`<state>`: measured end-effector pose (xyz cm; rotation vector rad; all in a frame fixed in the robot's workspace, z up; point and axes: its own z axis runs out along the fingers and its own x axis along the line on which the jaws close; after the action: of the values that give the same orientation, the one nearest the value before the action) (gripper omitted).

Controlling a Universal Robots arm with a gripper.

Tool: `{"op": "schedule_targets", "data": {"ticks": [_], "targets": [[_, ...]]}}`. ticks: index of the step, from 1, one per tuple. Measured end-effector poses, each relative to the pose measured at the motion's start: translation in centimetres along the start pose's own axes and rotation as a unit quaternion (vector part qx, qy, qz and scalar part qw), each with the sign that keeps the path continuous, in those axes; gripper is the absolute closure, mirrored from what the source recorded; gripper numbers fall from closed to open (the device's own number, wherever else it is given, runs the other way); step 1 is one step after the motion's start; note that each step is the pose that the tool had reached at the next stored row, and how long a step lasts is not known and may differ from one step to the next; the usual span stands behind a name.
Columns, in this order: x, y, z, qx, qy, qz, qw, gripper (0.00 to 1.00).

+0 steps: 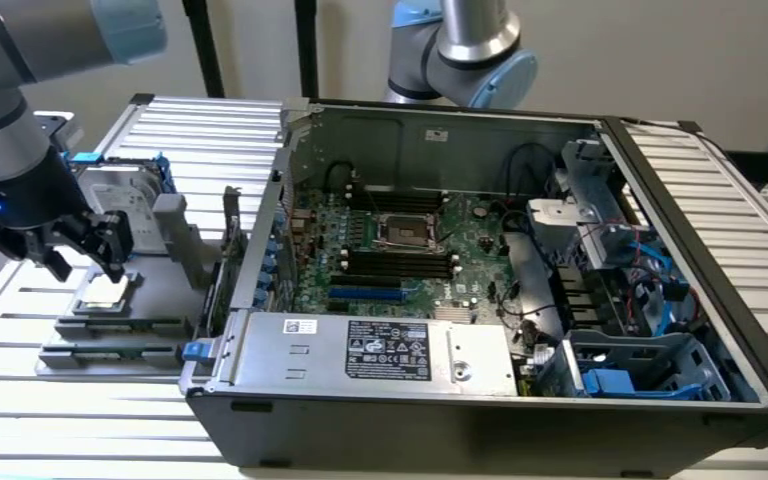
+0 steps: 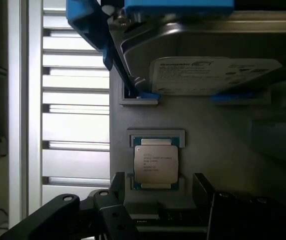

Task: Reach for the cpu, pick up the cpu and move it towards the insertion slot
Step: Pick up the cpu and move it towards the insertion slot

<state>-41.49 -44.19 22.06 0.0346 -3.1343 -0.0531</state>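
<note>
The cpu [image 1: 104,292] [image 2: 156,167], a small square chip with a silver top, lies in a recess of the grey holder [image 1: 157,270] at the exterior view's left, outside the computer case. My gripper [image 1: 87,262] [image 2: 158,186] hangs just above it, open, with one dark finger [image 2: 118,184] on each side of the chip and nothing held. The insertion slot [image 1: 407,235], a silver-framed square socket with a dark centre, sits on the green motherboard inside the case, well to the exterior view's right of the gripper.
A silver hard drive [image 1: 120,195] [image 2: 213,75] in a blue frame stands on the holder just behind the cpu. The open case wall [image 1: 244,260] rises between holder and motherboard. Black memory slots [image 1: 391,265], cables and a power supply [image 1: 371,350] surround the socket. A second arm [image 1: 471,50] stands behind the case.
</note>
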Motion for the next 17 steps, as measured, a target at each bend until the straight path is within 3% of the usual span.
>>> {"op": "schedule_targets", "data": {"ticks": [10,17], "targets": [[0.0,0.1,1.49,0.0001,0.0001,-0.004,1.0,0.35],[0.0,0.23,1.95,0.0002,0.0003,-0.006,1.0,0.35]]}}
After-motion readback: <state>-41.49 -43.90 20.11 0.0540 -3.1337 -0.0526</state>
